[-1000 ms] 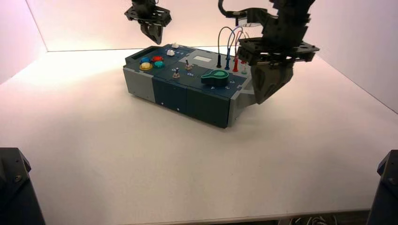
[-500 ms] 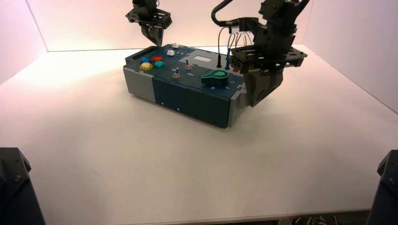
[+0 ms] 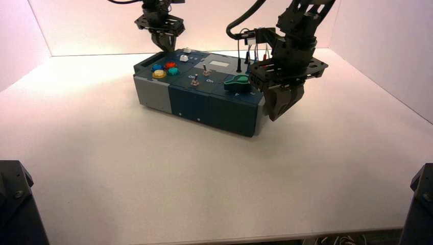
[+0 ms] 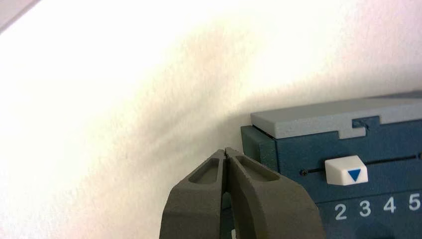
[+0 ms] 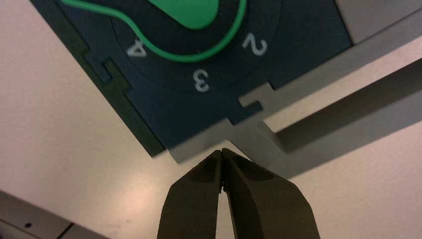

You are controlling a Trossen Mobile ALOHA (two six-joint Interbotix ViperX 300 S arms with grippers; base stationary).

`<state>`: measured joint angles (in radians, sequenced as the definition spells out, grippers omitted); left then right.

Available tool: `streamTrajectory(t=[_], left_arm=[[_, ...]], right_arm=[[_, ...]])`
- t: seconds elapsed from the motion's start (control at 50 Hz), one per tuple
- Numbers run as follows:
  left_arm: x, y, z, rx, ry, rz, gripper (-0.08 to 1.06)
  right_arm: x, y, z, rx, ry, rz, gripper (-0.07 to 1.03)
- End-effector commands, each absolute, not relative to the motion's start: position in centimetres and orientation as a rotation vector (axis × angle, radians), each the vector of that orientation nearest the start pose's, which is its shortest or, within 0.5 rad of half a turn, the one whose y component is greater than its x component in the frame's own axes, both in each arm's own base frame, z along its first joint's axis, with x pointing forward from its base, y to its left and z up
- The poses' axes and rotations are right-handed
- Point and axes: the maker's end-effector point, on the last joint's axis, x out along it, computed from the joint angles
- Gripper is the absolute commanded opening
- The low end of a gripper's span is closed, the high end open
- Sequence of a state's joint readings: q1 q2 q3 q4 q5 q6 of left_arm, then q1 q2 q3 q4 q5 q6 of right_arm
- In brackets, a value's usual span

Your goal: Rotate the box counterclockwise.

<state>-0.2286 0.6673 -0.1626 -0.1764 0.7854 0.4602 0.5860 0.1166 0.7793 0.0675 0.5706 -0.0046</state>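
— Box (image 3: 201,94) first: where does it sit? 
— On the white table (image 3: 153,178), toward the far side, lying at a slant; the end with the coloured buttons (image 3: 165,69) is on the robot's left, the end with the green knob (image 3: 238,82) on its right.

— Grippers? 
— Right gripper (image 3: 280,111) is low at the knob end, at the near corner, fingers pressed together; the right wrist view shows the closed tips (image 5: 222,153) right at the grey corner of the end handle (image 5: 343,107), touching or all but touching, I cannot say which. Left gripper (image 3: 164,45) hangs at the far corner of the button end, also pinched shut; its wrist view puts the tips (image 4: 225,152) just beside the box wall, near the white slider (image 4: 346,170).

— So how should the turn be done well? 
— My judgement: two closed grippers at opposite corners make a push pair; the right one should press its corner away from the robot while the left draws its corner toward the robot, both low on the wall so the box slides and does not tip; keep clear of the plugged wires (image 3: 245,51).

— Surface and room? 
— Smooth, plain white tabletop, likely slippery enough for sliding; pale walls (image 3: 87,25) close it in at the back and sides; two dark arm bases (image 3: 15,204) stand at the near corners.
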Motion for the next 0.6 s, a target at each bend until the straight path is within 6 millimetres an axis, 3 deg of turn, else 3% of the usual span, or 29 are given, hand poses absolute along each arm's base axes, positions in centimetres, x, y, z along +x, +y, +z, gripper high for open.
streamTrajectory(t=[0.02,0.28,0.6], left_arm=[[51.0,-14.3,2.2,0.365,1.241,-0.528,-0.03],[47.8,-12.8,2.7,0.366,1.272,-0.514,-0.03],[43.7,-8.7,3.6,0.343,1.297,-0.454,-0.03]], right_arm=[[26.5,17.9,1.8,-0.351,1.369,0.474,-0.02],[27.2,18.1,1.9,-0.366,1.326,0.483,-0.02],[28.6,19.0,2.7,-0.35,1.233,0.501,-0.02]])
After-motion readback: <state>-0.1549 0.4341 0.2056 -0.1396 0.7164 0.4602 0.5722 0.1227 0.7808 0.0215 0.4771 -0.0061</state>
